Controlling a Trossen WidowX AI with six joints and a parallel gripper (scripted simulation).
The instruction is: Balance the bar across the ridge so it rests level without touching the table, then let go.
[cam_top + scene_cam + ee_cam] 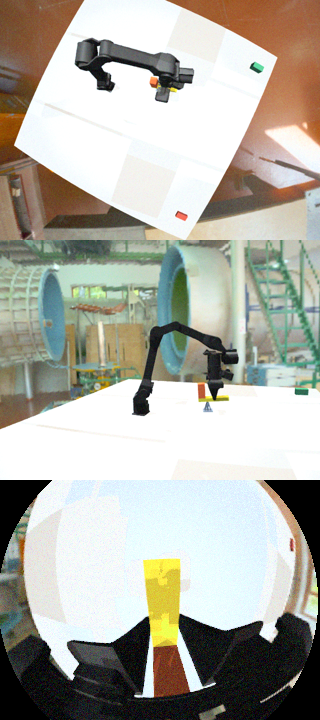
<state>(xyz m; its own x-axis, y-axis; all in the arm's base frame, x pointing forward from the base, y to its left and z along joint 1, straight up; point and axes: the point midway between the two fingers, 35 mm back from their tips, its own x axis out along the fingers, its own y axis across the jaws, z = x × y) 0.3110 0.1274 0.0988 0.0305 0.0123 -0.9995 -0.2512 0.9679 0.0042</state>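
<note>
One arm reaches over the white worktop (77, 446), its gripper (214, 396) pointing straight down and clamped on the yellow bar (222, 398). An orange block (201, 390) stands upright on the bar's near end. The bar hangs level just above the small grey ridge (207, 407), seemingly not yet resting on it. Step in hand: positioning. Next, judging by eye, lower gently with the balance point over the ridge, then release.
</note>
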